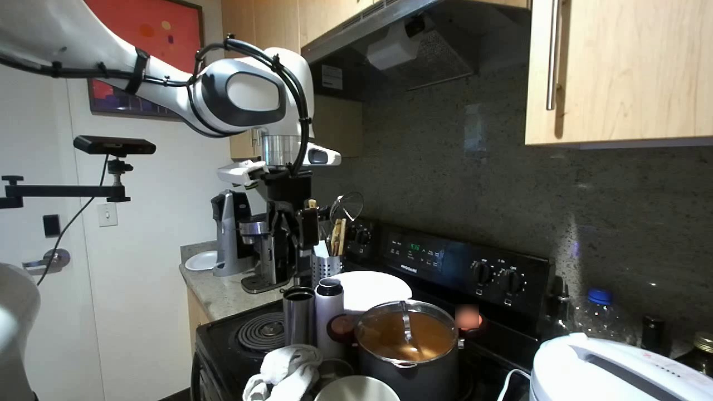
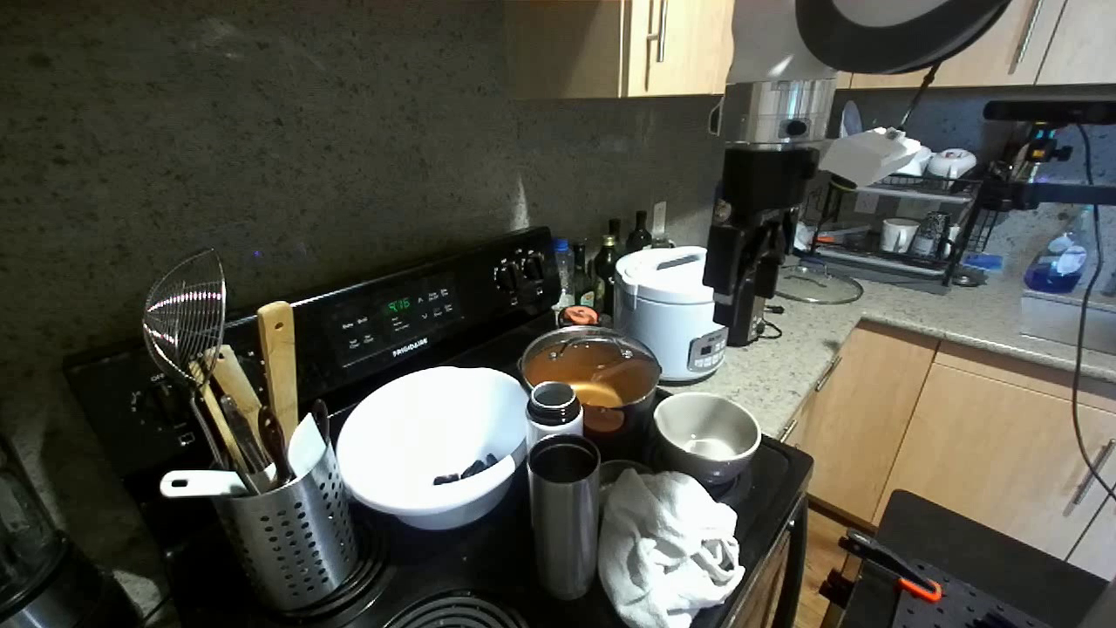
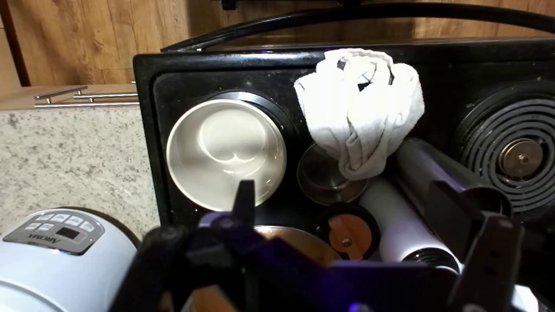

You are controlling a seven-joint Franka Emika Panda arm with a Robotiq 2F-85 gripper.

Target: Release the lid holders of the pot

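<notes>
The gripper points downward, well above the stove; its fingers stand wide apart, with nothing held between them. Below it, set back toward the panel, is the pot, so the coming move must probably go down and also backward. The pot is round, with no long axis; what counts is the slanting line from the near cap, beside the flask, to the far cap on the panel side. I judge that these caps are the lid holders (whether a lid sits on the pot, I cannot tell surely). In the wrist view the near cap appears between the fingers, so it seems the easier one to reach first. However, the flask is just beside it and the tumbler comes next; a descending finger could push them over. The bowl and the towel occupy the front of the stove. The white basin is just beside the pot, and the rice cooker may limit the way to the far cap. Farthest, a glass lid lies on the counter.
</notes>
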